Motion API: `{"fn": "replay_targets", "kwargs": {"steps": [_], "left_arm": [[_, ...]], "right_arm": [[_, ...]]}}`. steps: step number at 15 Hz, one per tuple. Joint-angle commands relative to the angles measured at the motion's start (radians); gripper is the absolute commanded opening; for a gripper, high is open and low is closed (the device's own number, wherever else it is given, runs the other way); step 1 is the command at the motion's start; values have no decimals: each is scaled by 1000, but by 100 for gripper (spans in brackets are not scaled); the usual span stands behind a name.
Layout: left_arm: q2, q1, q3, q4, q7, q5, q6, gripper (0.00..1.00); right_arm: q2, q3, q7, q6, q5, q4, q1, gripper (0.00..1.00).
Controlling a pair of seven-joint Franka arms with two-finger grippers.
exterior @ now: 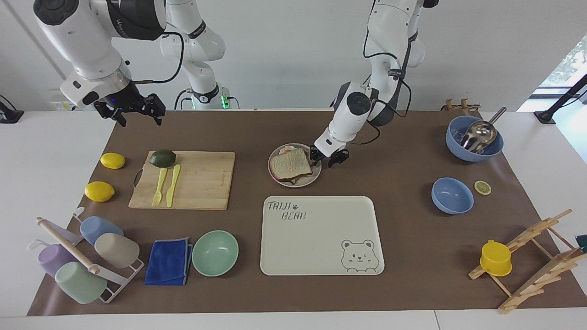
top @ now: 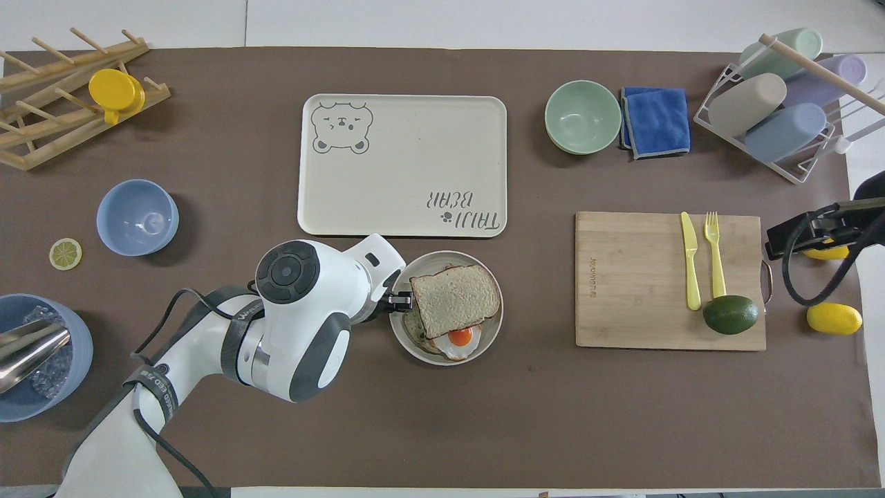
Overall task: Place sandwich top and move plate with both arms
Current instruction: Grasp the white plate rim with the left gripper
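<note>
- Brown paper covers the surface [exterior: 394, 256], and on it, about midway between the two arms, sits the plate [exterior: 316, 176] with the sandwich top [exterior: 290, 165] already laid on the stack (a fried egg peeks out at the edge nearer the robots).
- Left tool [exterior: 328, 158]: low at the plate's rim on the left arm's end, one finger seeming to reach over the rim beside the bread; jaws partly closed, though I cannot tell whether they pinch the rim yet.
- Right tool [exterior: 133, 111]: spread open and empty, up over the right arm's end of the surface, well apart from the plate.
- Step, as I judge it: bread placed; plate move beginning.
- Next calls for a firm rim grip and the right tool drawing further away from the plate.
</note>
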Motion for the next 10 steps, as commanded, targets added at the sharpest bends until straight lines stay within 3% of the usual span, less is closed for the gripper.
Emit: {"fn": "replay_targets", "kwargs": {"steps": [1, 7, 9, 10], "left_arm": [[-1, -21, 14, -17, -3, -29, 32, 48], [7, -35, 14, -20, -3, -42, 38, 32], [14, -33, 14, -19, -2, -46, 40, 21], [14, -32, 14, -19, -2, -46, 39, 12]], "right_arm": [[-8, 2, 30, 28, 35, -7, -29, 100], [-10, 4, 27, 32, 33, -7, -25, 100], [-10, 6, 29, 34, 32, -7, -24, 100], [-10, 6, 29, 34, 32, -5, -24, 100]]}}
